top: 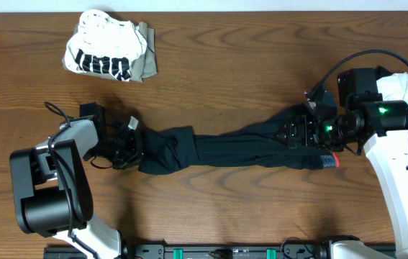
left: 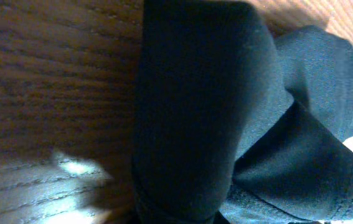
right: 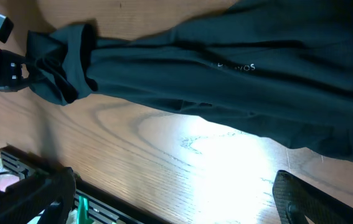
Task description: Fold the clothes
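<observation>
The long black trousers (top: 232, 147) lie on the bench (top: 261, 65), stretched across the middle from 9 o'clock to 3 o'clock. At the 9 o'clock end the left gripper (top: 126, 147) is down low and pressed together on the leg ends, which are bunched up and folded over there. Its own camera sees only dark cloth and wood, very close up. At the 3 o'clock end the right gripper (top: 306, 133) sits over the top part of the trousers with its fingers spread wide. Just toward 5 o'clock from it, the grey waistband (top: 327, 161) with its red-orange edge peeks out. Far back, at 11 o'clock and well apart from the trousers, a white top (top: 99, 50) with black print lies in a heap. An olive cloth (top: 146, 63) is tucked against its 3 o'clock side.
</observation>
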